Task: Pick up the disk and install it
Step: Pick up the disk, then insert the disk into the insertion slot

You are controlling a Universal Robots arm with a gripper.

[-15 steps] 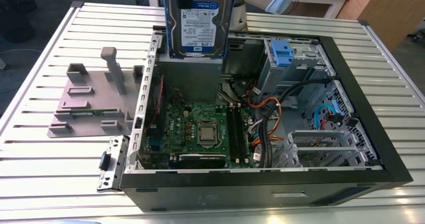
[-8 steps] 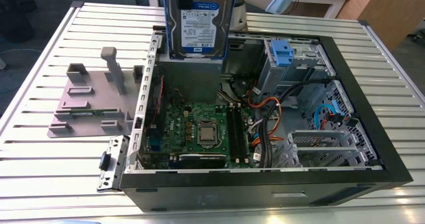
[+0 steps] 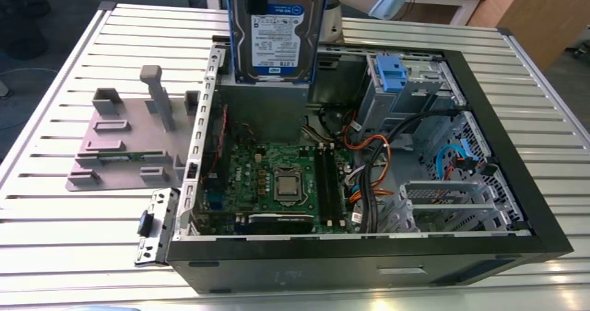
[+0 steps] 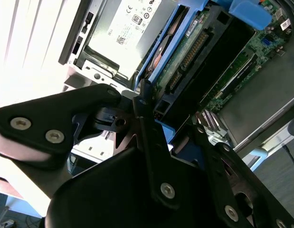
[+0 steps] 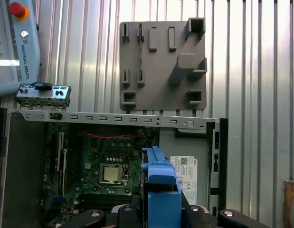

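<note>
Jaws clamp the disk point(image 3: 275, 34) upright above the open computer case point(image 3: 369, 269).

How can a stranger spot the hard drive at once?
Find the open black computer case on the slatted metal table. Above its far edge, a flat silver-grey metal hard drive hangs upright in a blue plastic bracket. Its white and blue label separates it from the small blue plastic clip inside.

Found computer case point(image 3: 369, 273) open upward; logged free entry from above over motherboard point(image 3: 276, 180). Noted orange and black cables point(image 3: 367, 180) crowding mid-interior, and drive cage point(image 3: 415, 90) with blue clip point(image 3: 389, 70) along far edge in exterior view. Saw disk point(image 3: 275, 34) hanging over power supply box point(image 3: 262, 110) at far corner. Recorded grey fixture plate point(image 3: 120, 145) with upright posts on table point(image 3: 74, 256), beside case.
</note>
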